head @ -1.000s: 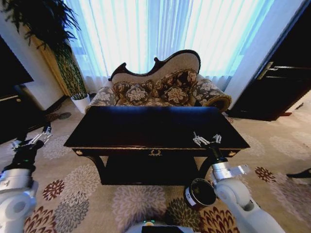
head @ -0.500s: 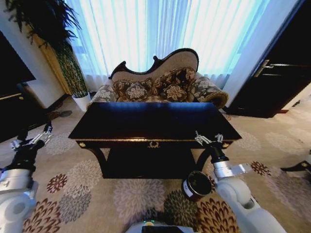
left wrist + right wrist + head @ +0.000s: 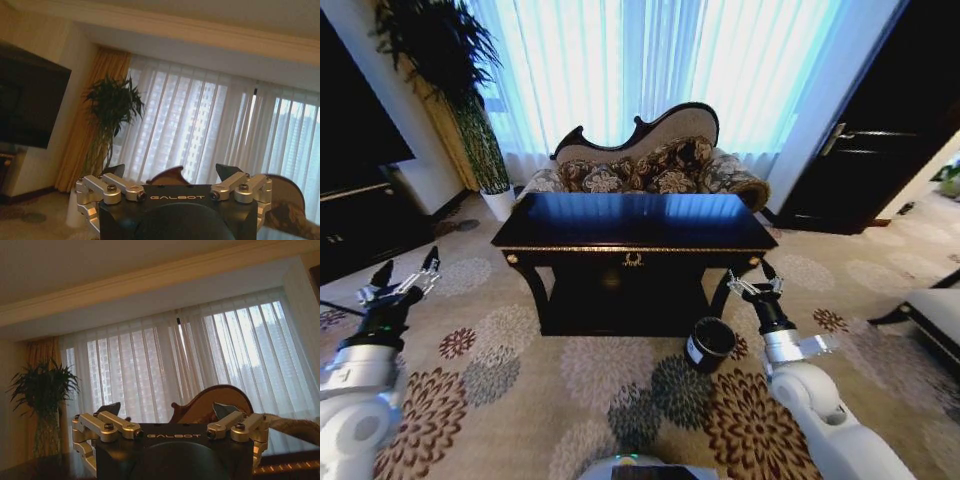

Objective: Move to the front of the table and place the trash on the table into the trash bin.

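The dark glossy table (image 3: 635, 222) with gold trim stands ahead in the head view, some way off across the carpet. The trash is out of view; the reflective top shows none that I can make out. The round dark trash bin (image 3: 710, 343) sits upright on the floor by the table's front right leg. My left gripper (image 3: 405, 282) is raised at the left, open and empty, well clear of the table. My right gripper (image 3: 755, 285) is open and empty near the table's front right corner. Both wrist views look past open jaws, left gripper (image 3: 172, 172) and right gripper (image 3: 167, 410), toward the curtains.
A patterned sofa (image 3: 650, 165) stands behind the table before the curtained window. A potted plant (image 3: 470, 100) and a black TV cabinet (image 3: 360, 220) are on the left, a dark door (image 3: 880, 130) on the right. A pale seat (image 3: 935, 315) juts in at the right edge.
The whole head view has shifted: the camera has backed away, so the table and bin look smaller and farther. Both arms keep their raised pose with open fingers.
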Robot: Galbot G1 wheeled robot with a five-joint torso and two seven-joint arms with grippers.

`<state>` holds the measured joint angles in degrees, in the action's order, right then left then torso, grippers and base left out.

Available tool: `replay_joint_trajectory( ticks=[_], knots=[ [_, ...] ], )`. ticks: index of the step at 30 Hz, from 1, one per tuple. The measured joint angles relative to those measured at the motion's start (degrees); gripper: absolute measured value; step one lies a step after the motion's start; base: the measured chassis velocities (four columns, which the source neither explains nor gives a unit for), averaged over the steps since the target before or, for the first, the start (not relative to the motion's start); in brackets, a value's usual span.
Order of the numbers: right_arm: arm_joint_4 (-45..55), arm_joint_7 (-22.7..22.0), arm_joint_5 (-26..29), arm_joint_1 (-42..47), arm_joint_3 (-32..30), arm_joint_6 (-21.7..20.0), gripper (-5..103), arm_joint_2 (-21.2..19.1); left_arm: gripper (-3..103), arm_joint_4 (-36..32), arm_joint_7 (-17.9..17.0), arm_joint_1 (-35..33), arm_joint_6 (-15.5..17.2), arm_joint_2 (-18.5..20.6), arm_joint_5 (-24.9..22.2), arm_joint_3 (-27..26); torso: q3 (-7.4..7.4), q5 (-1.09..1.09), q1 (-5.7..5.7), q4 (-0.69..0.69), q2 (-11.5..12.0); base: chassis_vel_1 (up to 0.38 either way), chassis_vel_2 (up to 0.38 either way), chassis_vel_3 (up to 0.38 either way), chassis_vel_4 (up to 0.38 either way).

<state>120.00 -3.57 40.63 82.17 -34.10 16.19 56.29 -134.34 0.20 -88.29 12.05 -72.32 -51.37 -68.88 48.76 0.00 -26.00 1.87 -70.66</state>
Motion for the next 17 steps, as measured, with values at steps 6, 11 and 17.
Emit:
replay_joint_trajectory(
  ticks=[6, 11, 17],
  knots=[
    [0.01, 0.5, -0.24, -0.37, 0.5, -0.22, 100, 0.75, 100, -0.07, -0.03, -0.09, 0.01, 0.18, -0.34, -0.58, 0.0, 0.02, -0.02, -0.01, 0.01, 0.328, -0.331, -0.323, 0.332],
    [0.49, 1.46, 0.2, 0.37, 0.55, -0.02, 100, 1.07, 100, 0.05, 0.01, -0.08, 0.0, -0.03, -0.13, -0.23, -0.02, -0.01, 0.03, 0.0, 0.0, 0.285, -0.299, -0.292, 0.298],
    [0.9, 1.68, 1.19, 0.66, 0.26, 0.01, 100, 1.04, 100, -0.26, 0.07, -0.04, -0.05, -0.12, -0.08, -0.07, -0.04, -0.02, 0.08, 0.0, -0.05, 0.113, -0.109, -0.131, 0.123]
  ],
)
